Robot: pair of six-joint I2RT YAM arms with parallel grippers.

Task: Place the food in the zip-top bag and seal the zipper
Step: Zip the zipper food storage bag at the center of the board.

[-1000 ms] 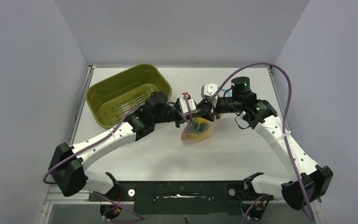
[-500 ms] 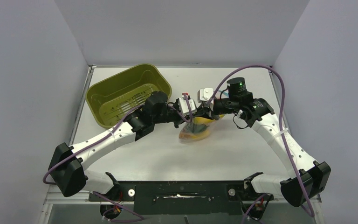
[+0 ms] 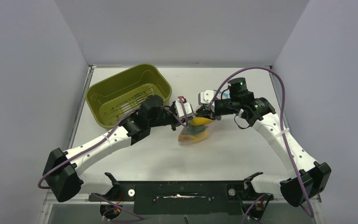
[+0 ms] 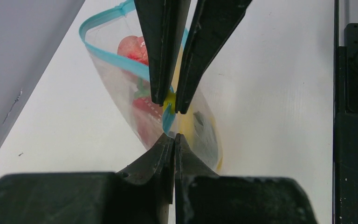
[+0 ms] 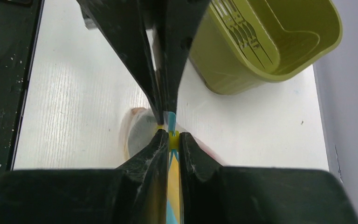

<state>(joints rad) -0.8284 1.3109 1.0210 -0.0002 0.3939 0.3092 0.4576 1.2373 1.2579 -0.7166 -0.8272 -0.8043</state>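
Observation:
The clear zip-top bag (image 3: 194, 135) sits mid-table with food inside: a red piece (image 4: 131, 49), a yellow piece (image 4: 189, 125) and a dark piece (image 4: 205, 135). Its light-blue zipper (image 4: 106, 55) is held up off the table. My left gripper (image 4: 174, 136) is shut on the zipper strip. My right gripper (image 5: 169, 139) is shut on the small yellow slider (image 5: 173, 139) on the zipper (image 5: 171, 119). The two grippers meet tip to tip, almost touching, above the bag, left gripper (image 3: 188, 122), right gripper (image 3: 199, 116). To the right of where they meet the mouth gapes.
The olive-green bin (image 3: 126, 93) stands tilted at the back left, close behind the left arm; it also shows in the right wrist view (image 5: 270, 42). Grey walls close in the table on three sides. The black base rail (image 3: 182, 191) runs along the near edge.
My right gripper has closed on the zipper slider. The left arm has drawn back slightly, and the bag has shifted a little left with them.

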